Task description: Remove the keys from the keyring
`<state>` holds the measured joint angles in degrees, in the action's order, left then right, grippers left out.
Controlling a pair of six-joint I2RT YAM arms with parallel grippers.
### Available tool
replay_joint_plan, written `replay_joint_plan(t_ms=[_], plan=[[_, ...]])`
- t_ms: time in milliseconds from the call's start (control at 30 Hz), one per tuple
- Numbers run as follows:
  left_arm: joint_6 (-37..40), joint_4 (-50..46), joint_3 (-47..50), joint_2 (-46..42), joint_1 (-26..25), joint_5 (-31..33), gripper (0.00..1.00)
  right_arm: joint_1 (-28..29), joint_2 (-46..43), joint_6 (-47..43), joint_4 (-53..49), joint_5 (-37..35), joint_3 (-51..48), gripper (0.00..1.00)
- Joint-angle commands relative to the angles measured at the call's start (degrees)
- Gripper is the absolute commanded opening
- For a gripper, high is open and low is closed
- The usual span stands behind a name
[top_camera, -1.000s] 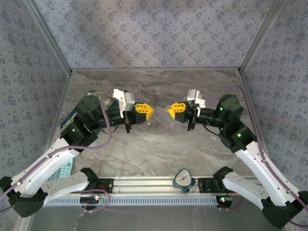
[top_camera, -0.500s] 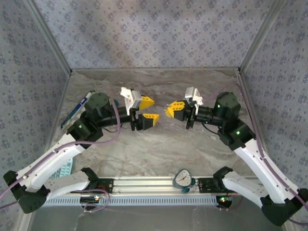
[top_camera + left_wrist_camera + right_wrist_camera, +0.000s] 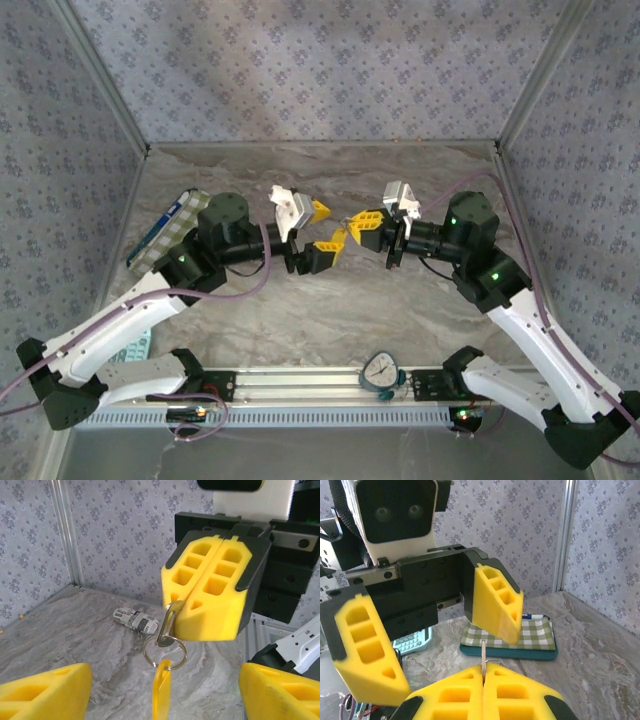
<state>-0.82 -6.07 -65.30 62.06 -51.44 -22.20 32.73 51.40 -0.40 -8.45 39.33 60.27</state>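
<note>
Right end effector (image 3: pixel 187 616) is pinching shut on a silvery piece (image 3: pixel 168 622) atop the ring (image 3: pixel 146 651), yellow tag (image 3: pixel 161 695) is hanging long-axis down just below, off the counter (image 3: pixel 75 630), between the spread left end effector (image 3: pixel 326 230) fingers, so left is looking nearer for the pull.

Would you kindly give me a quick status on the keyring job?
Left gripper open. Right gripper shut on silvery metal key; round wire keyring and flat yellow piece hang below. No obstruction seen.
</note>
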Motion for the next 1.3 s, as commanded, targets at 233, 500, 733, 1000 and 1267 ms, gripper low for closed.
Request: replay_joint_plan(t_ms=[233, 500, 733, 1000, 1267], plan=[[4.57, -1.29, -4.70, 3.19, -3.13, 7.26, 0.81, 0.98, -0.68, 0.40, -0.35, -0.75, 2.19, 0.00], [5.91, -0.85, -4.21, 2.51, -3.23, 11.03, 0.29, 1.37, -1.14, 0.49, -0.22, -1.16, 2.23, 0.00], [6.46, -1.15, -2.13, -0.65, -3.23, 11.47, 0.00, 0.93, -2.25, 0.41, -1.05, -3.59, 1.89, 0.00], [5.42, 3.44, 3.25, -3.87, -3.23, 9.73, 0.62, 1.02, -1.36, 1.43, -1.15, -2.99, 2.42, 0.00], [8.04, 17.65, 12.10, -5.42, -3.40, 11.05, 0.85, 1.16, -1.23, 2.57, -2.14, -2.09, 3.04, 0.00]])
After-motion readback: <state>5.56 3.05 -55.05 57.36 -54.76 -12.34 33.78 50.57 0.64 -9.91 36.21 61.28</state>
